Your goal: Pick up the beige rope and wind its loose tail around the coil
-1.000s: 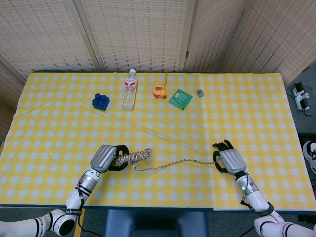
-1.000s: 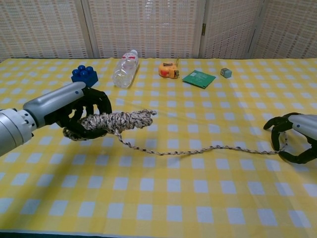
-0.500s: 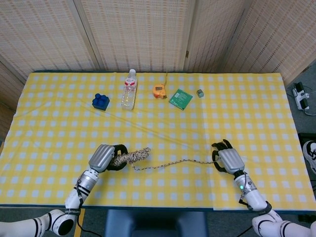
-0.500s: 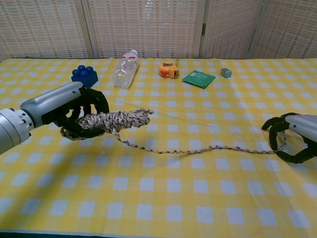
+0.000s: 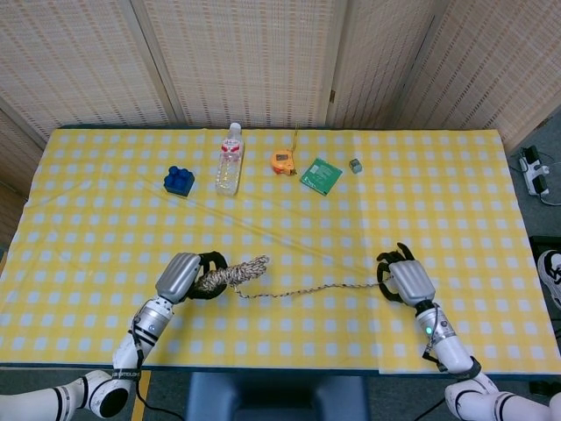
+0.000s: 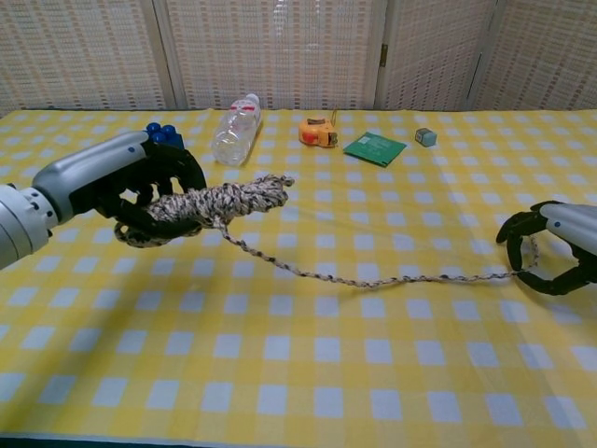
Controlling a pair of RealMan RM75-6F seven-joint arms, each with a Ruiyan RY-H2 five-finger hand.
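Beige rope (image 6: pixel 201 207) coil was gripped in the left hand (image 6: pixel 121 191), fingers wrapped around its near end, the rest of the bundle sticking out past the fingers toward the right hand and tilted up off the table. Loose tail (image 6: pixel 373 278) ran from under the coil across the yellow checked cloth (image 5: pixel 105 210) to the right hand (image 6: pixel 550 257), which pinched the tail's end in curled fingers. Tail sagged slightly, off the cloth near the left hand.

Read: left hand anchors the coil, right hand keeps the tail stretched out and clear so it can be carried round the bundle. Several wraps of the rope on the coil already, so winding had started.

Only container: clear water bottle (image 5: pixel 229 160), lying well beyond the left hand at the far side; contents too small to tell, looked near empty.
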